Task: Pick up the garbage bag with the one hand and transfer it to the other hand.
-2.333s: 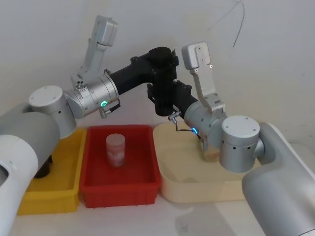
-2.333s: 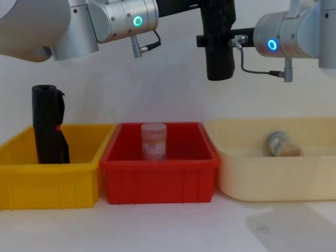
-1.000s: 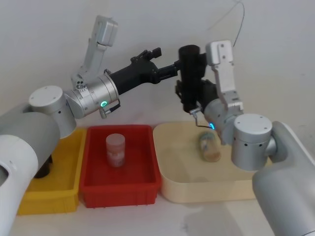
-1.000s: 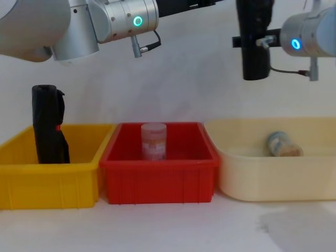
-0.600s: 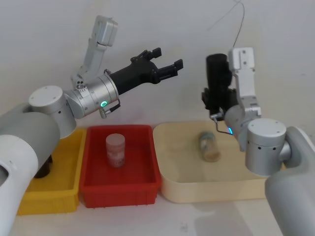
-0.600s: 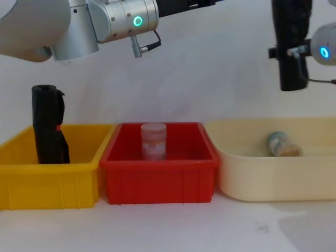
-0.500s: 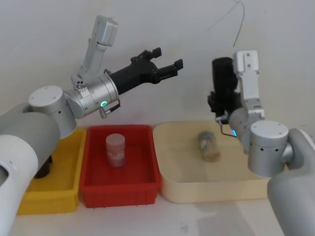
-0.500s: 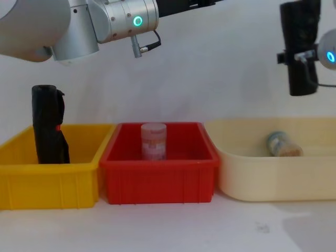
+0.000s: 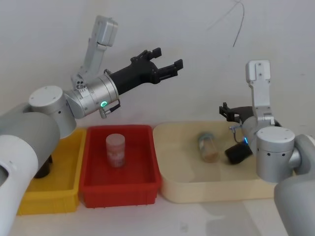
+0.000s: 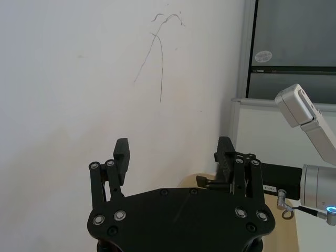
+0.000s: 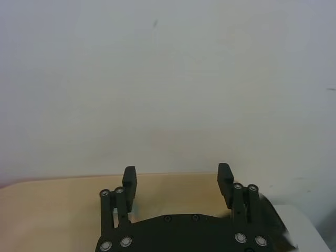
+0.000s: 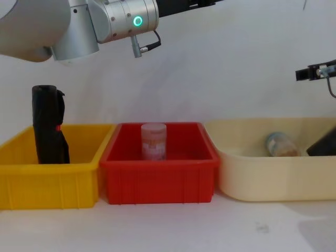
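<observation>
The garbage bag (image 9: 237,153), a plain black roll, lies tilted in the cream tray (image 9: 187,189) at its right end, also low at the right edge of the chest view (image 12: 323,144). My right gripper (image 9: 230,111), on the blue-ringed arm, hangs open just above and behind it, holding nothing; its fingers (image 11: 129,181) stand apart over the tray. My left gripper (image 9: 165,59), on the green-ringed arm, is open and empty, held high above the red bin, fingers (image 10: 122,152) spread wide.
A small jar (image 9: 115,150) stands in the red bin (image 9: 120,191). Another jar (image 9: 208,146) lies in the cream tray beside the garbage bag. A black roll with a red mark (image 12: 49,126) stands in the yellow bin (image 12: 50,181) at the left.
The left gripper let go of the garbage bag and stayed put. The right gripper carried it rightward, lowered it and released it; it now lies in the cream tray.
</observation>
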